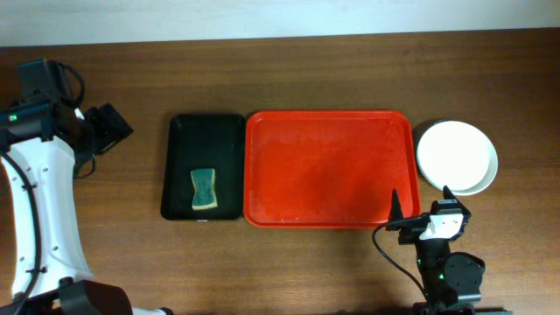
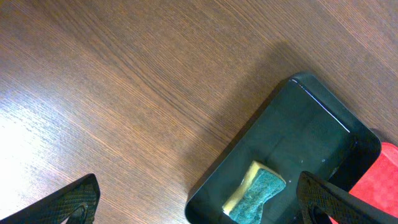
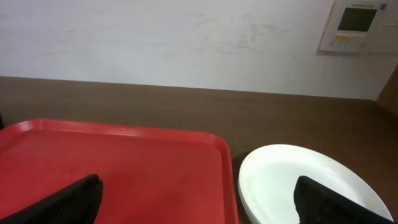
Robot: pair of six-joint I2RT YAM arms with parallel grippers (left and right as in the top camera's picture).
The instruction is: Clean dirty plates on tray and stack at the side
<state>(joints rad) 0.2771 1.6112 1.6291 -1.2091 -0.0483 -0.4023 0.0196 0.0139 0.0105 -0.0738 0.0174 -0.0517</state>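
Brown wood table [image 1: 306, 70] holds everything. The red tray [image 1: 328, 118] sits bare, just ahead and left of the right gripper [image 1: 420, 210]. The black tray [image 1: 206, 131] lies to the right of the left gripper [image 1: 114, 131]. The plates [image 1: 456, 157] sit stacked ahead and right of the right gripper. A little sponge [image 1: 203, 190] rests in the black tray. Both grippers gape wide, holding nothing. The job looks done, so back away slowly and don't bump the stack.

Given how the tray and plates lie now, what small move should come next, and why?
Probably none, just leave both arms parked: the red tray holds no plates, the plates sit stacked to its right, and the sponge lies in the black tray.
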